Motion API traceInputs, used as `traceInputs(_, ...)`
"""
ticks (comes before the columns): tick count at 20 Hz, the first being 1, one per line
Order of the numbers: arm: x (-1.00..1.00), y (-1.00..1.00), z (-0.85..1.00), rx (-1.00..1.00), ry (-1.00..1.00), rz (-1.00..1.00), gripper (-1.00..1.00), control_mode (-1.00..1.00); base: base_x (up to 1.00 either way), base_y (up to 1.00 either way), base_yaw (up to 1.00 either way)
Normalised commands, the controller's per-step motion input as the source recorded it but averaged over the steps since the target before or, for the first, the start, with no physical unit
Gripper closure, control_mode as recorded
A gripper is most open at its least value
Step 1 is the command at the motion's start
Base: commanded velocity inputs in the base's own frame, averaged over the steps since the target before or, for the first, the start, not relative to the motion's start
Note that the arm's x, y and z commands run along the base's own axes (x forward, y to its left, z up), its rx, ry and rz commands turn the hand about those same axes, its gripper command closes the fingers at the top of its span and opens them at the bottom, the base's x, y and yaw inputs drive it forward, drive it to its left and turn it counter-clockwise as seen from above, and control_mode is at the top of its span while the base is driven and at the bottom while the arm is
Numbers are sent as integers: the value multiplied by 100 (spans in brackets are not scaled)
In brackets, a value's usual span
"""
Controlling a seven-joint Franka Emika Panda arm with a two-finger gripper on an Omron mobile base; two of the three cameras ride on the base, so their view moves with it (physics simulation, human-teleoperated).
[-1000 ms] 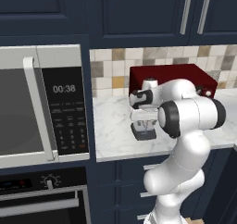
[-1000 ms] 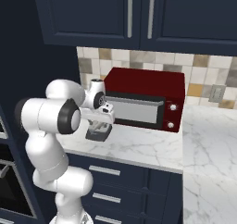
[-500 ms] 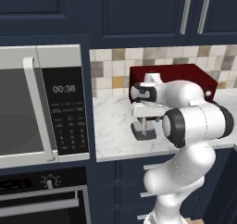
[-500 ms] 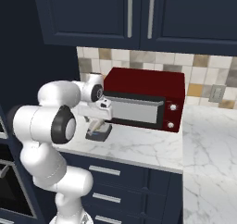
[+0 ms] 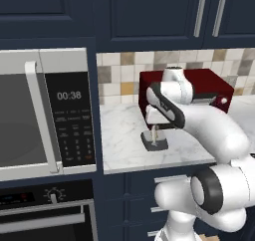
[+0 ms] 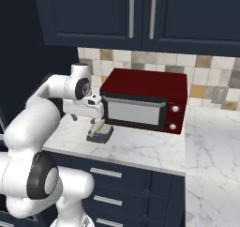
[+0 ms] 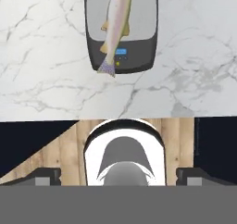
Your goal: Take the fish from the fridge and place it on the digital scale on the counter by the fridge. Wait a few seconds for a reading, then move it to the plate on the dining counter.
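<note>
Fish (image 7: pixel 116 24) lay on digital scale (image 7: pixel 141 52) ahead of wide-open, empty claw (image 7: pixel 118 174); weighing pause, retreat probably next.

We note navy upper cabinets (image 5: pixel 149 11) with long pale handles above a backsplash (image 6: pixel 206 73) of beige, grey and ochre tiles. A white marble worktop (image 6: pixel 140 148) sits on navy drawers (image 6: pixel 110 186) with silver pulls. A socket (image 6: pixel 218 94) is set in the tiling. A steel microwave (image 5: pixel 45 110) stands above an oven (image 5: pixel 45 212). The floor (image 7: pixel 60 149) is wooden planking.
</note>
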Motion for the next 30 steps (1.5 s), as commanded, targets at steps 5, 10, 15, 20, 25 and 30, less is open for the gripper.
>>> traceInputs(5, -88, 0, 41, 0, -30, -2, -100, -100, 0, 0, 0)
traceInputs(10, -44, 0, 28, 0, -18, 0, -100, -100, 0, 0, 0)
traceInputs(15, 0, 0, 0, 0, 0, 0, -100, -100, 0, 0, 0)
traceInputs(20, 0, 0, 0, 0, 0, 0, -100, -100, 0, 0, 0)
traceInputs(25, 0, 0, 0, 0, 0, 0, -100, -100, 0, 0, 0)
traceInputs(30, 0, 0, 0, 0, 0, 0, -100, -100, 0, 0, 0)
